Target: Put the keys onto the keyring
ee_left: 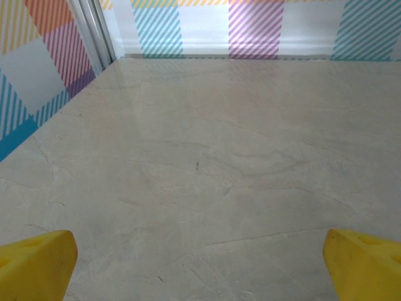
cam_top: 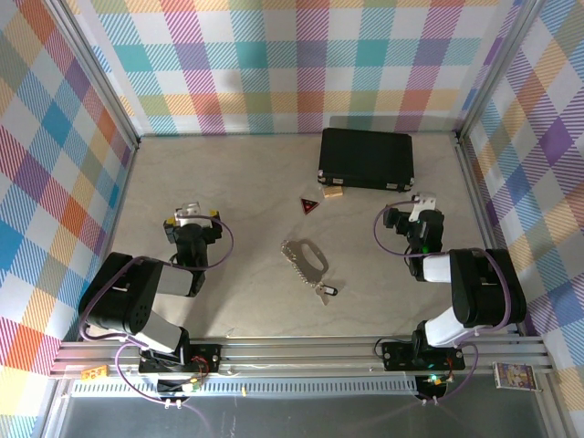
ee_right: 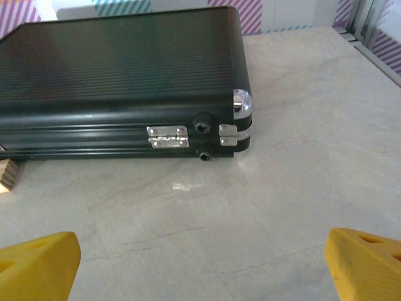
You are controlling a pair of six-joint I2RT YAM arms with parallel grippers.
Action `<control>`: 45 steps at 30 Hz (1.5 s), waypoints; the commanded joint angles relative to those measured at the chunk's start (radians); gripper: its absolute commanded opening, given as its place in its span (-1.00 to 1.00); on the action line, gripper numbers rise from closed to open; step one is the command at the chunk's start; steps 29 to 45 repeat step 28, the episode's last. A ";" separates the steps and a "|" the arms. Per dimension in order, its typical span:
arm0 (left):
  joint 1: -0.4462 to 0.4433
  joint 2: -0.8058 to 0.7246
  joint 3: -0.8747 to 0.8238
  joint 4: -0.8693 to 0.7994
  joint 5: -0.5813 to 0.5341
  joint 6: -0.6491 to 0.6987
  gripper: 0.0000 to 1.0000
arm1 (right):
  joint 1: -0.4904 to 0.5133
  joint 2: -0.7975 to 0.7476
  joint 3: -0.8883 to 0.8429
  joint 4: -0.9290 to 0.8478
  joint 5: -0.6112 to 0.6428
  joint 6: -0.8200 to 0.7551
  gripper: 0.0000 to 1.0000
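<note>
The silver oblong keyring (cam_top: 305,256) lies flat on the table's middle, its short chain trailing toward the near edge. A tiny black-headed key (cam_top: 328,291) lies just beyond the chain's end, near it. My left gripper (cam_top: 193,217) is moving above the table, to the left of the keyring, open, with bare table between its yellow fingertips (ee_left: 37,260). My right gripper (cam_top: 418,208) hovers to the right of the keyring, also open, yellow fingertips (ee_right: 366,260) wide apart with nothing between them.
A large black case (cam_top: 366,159) lies at the back, its hinged side (ee_right: 168,137) facing the right gripper. A small tan block (cam_top: 332,192) and a red-and-black triangular tag (cam_top: 309,205) sit in front of it. Checked walls enclose the table.
</note>
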 commanded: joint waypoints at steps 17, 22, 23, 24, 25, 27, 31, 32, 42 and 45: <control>0.069 0.059 0.090 -0.109 0.121 -0.058 0.99 | 0.010 0.008 0.007 -0.004 -0.004 -0.010 0.98; 0.077 0.058 0.091 -0.112 0.131 -0.062 0.99 | 0.011 0.009 0.013 -0.013 -0.002 -0.014 0.98; 0.077 0.059 0.091 -0.112 0.131 -0.062 0.99 | 0.013 0.009 0.014 -0.013 -0.002 -0.014 0.98; 0.076 0.057 0.090 -0.112 0.132 -0.062 0.99 | 0.013 0.009 0.013 -0.013 -0.001 -0.014 0.98; 0.078 0.056 0.090 -0.111 0.132 -0.062 1.00 | 0.014 0.009 0.013 -0.014 -0.001 -0.013 0.98; 0.078 0.056 0.086 -0.108 0.132 -0.061 0.99 | 0.013 0.009 0.012 -0.010 0.000 -0.015 0.98; 0.077 0.055 0.085 -0.103 0.133 -0.059 1.00 | 0.014 0.008 0.012 -0.010 0.000 -0.015 0.98; 0.077 0.055 0.085 -0.103 0.133 -0.059 1.00 | 0.014 0.008 0.012 -0.010 0.000 -0.015 0.98; 0.077 0.055 0.085 -0.103 0.133 -0.059 1.00 | 0.014 0.008 0.012 -0.010 0.000 -0.015 0.98; 0.077 0.055 0.085 -0.103 0.133 -0.059 1.00 | 0.014 0.008 0.012 -0.010 0.000 -0.015 0.98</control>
